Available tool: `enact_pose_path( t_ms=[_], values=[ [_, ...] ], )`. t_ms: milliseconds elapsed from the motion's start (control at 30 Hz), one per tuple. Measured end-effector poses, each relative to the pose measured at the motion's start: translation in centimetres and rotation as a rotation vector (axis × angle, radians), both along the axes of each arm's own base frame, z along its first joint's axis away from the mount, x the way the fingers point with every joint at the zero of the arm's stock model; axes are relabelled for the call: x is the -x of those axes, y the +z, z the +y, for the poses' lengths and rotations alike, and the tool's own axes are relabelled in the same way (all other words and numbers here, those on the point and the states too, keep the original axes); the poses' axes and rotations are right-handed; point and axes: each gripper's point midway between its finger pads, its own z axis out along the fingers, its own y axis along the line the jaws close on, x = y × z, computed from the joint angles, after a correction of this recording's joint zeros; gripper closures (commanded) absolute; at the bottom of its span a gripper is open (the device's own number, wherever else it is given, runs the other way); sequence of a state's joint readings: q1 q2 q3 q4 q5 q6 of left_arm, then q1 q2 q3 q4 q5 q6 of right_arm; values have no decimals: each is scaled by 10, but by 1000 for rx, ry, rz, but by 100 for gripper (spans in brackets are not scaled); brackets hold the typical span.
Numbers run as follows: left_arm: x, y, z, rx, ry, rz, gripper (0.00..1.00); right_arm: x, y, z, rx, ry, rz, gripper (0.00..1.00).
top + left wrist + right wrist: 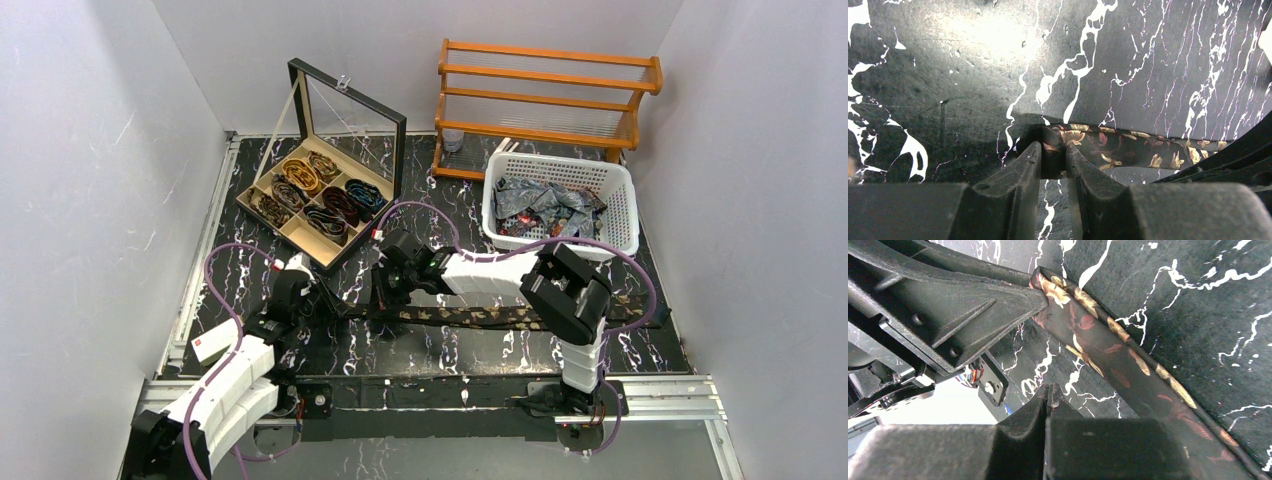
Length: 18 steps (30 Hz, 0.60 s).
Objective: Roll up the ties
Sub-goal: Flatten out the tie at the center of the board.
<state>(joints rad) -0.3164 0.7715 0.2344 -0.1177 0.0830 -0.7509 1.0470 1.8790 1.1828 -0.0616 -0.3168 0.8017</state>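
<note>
A dark tie with gold floral spots [480, 317] lies stretched across the table's middle, running left to right. My left gripper [325, 303] is shut on its left end; in the left wrist view the fingers [1030, 160] pinch the folded end and the tie [1138, 147] trails off right. My right gripper [383, 292] hovers just beside that end. In the right wrist view the right gripper [1048, 390] is shut and empty, with the tie [1108, 350] running diagonally past it and the left gripper's finger [973, 305] on the tie's end.
An open wooden box [300, 232] with several rolled ties stands at the back left. A white basket [620, 215] of loose ties sits at the back right, in front of a wooden rack [545, 90]. A small white and red card [210, 347] lies near left.
</note>
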Motion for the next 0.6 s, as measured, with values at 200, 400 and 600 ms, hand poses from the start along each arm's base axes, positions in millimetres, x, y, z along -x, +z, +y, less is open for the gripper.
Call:
enact_pose_path(
  t_ms=[200, 400, 600],
  values=[
    [-1, -3, 0, -8, -19, -16, 89, 4, -4, 3, 22, 11, 13, 96],
    [3, -11, 0, -10, -28, -9, 95, 1, -8, 3, 66, 3, 12, 99],
    [2, -10, -1, -8, -33, -12, 98, -4, -6, 5, 102, -7, -12, 99]
  ],
)
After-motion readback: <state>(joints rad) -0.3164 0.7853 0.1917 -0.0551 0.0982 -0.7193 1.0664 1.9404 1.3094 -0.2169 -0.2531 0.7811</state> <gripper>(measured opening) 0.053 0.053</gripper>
